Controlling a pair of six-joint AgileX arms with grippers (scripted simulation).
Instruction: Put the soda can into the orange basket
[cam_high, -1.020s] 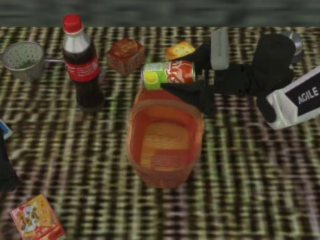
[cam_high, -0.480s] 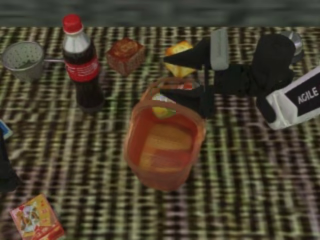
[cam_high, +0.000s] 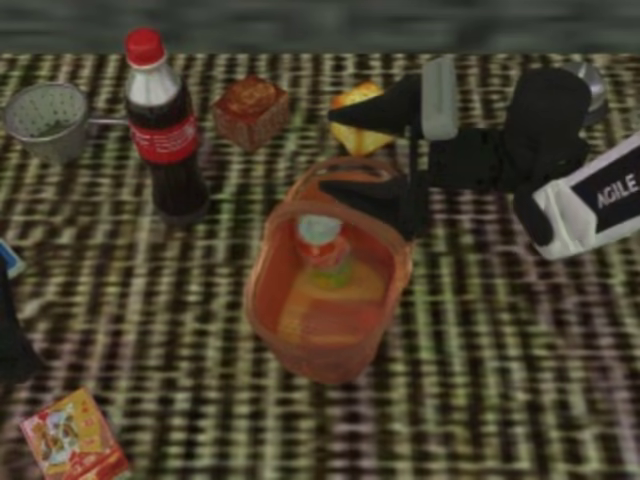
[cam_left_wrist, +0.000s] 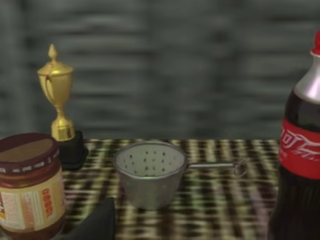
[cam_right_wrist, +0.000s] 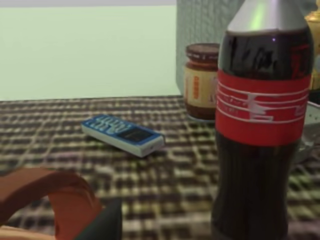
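Soda can (cam_high: 322, 243) sits upright inside the orange basket (cam_high: 262, 300), toward its 12 o'clock end, silver top up. Right tool (cam_high: 352, 148) hangs over the basket's 1 o'clock rim, fingers spread wide, gripping nothing. Cola bottle (cam_high: 163, 125) at the basket's 10 o'clock. Left arm parked at table's left edge.

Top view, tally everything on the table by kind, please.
Drinks: 2, cola bottle and soda can
Containers: 2, orange basket and strainer cup
Boxes: 2, brown box and colourful box
Yellow snack: 1
Blue phone: 1
Silver object: 1
Total: 9
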